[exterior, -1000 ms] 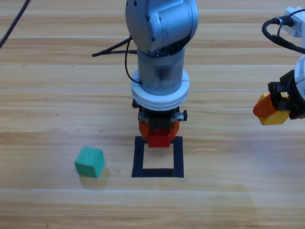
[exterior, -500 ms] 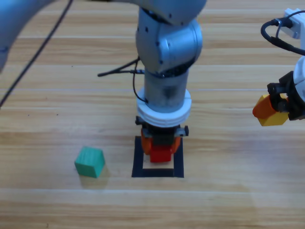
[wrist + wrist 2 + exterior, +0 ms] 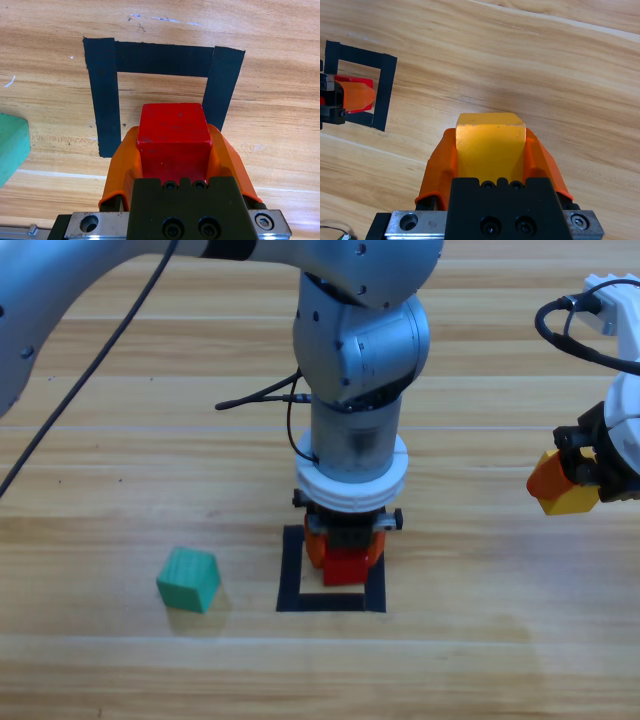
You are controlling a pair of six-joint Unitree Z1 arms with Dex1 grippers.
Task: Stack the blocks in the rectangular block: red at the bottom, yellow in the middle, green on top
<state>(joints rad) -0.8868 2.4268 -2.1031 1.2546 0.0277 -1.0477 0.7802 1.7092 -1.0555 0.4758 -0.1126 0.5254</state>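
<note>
From above, the left arm is reaching down almost vertically at the middle of the table, and the left gripper (image 3: 344, 552) is clamping the red cube (image 3: 345, 567) over the black tape rectangle (image 3: 291, 575), inside its near half. The green cube (image 3: 188, 579) is sitting on the wood to the left of the rectangle, well apart from it. The right gripper (image 3: 568, 483) is hanging at the right edge, clamping the yellow cube (image 3: 574, 499).

The left wrist view is looking down the left gripper (image 3: 173, 150): both orange jaws are pressing the sides of the red cube (image 3: 173, 135), with the rectangle (image 3: 106, 97) framing it and a corner of the green cube (image 3: 11, 150) showing at the left edge.

The right wrist view is showing the right gripper (image 3: 490, 150) closed on the yellow cube (image 3: 490, 142) over bare wood, with the rectangle (image 3: 385, 90) and red cube (image 3: 351, 79) far off at left.
</note>
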